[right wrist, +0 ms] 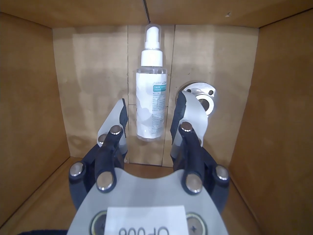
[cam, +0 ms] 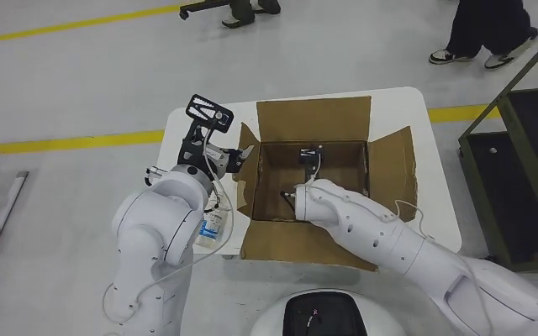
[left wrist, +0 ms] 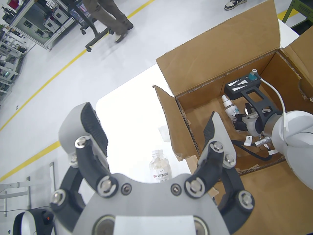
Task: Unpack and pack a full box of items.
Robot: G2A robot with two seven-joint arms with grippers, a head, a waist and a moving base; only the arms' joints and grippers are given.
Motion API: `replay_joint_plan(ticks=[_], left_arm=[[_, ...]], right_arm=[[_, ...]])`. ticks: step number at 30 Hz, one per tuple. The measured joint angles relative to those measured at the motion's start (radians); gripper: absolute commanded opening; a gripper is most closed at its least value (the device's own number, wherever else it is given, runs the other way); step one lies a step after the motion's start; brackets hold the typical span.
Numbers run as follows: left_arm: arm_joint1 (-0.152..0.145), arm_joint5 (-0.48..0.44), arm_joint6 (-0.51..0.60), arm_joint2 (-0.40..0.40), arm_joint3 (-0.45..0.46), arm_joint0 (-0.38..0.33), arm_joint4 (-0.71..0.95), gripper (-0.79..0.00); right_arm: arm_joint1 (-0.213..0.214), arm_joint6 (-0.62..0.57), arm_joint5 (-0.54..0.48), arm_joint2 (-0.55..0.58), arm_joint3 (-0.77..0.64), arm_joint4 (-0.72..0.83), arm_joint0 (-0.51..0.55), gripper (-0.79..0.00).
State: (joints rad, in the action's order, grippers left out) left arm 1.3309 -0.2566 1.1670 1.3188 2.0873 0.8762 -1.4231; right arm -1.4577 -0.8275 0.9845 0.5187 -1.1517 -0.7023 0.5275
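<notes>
An open cardboard box (cam: pixel 313 113) stands on the white table (cam: pixel 403 105). On its floor lies a clear spray bottle (right wrist: pixel 150 99) with a white cap, and a round metal flange (right wrist: pixel 205 96) rests beside it. My right gripper (right wrist: pixel 152 99) is down inside the box, open, one finger on each side of the bottle's lower body without gripping it. From the left wrist view the same bottle (left wrist: pixel 228 105) lies just beyond that gripper (left wrist: pixel 240 121). My left gripper (left wrist: pixel 150 112) hangs open and empty over the table by the box's left flap (cam: pixel 245 172).
A small clear bottle (left wrist: pixel 160 166) with white contents lies on the table left of the box, near a clear packet (left wrist: pixel 164 133). All box flaps are folded outward. A green metal rack (cam: pixel 504 160) stands off the table's right edge.
</notes>
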Motion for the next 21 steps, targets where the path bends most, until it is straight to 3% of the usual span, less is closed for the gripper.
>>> replay_joint_plan(ticks=[12, 21], left_arm=[[0.0, 0.0, 0.0, 0.0, 0.0, 0.0, 0.0, 0.0], [0.0, 0.0, 0.0, 0.0, 0.0, 0.0, 0.0, 0.0]], right_arm=[[-0.04, -0.003, -0.018, 0.005, 0.089, 0.008, -0.012, -0.314], [-0.065, -0.01, -0.046, 0.013, 0.146, 0.015, -0.019, -0.397]])
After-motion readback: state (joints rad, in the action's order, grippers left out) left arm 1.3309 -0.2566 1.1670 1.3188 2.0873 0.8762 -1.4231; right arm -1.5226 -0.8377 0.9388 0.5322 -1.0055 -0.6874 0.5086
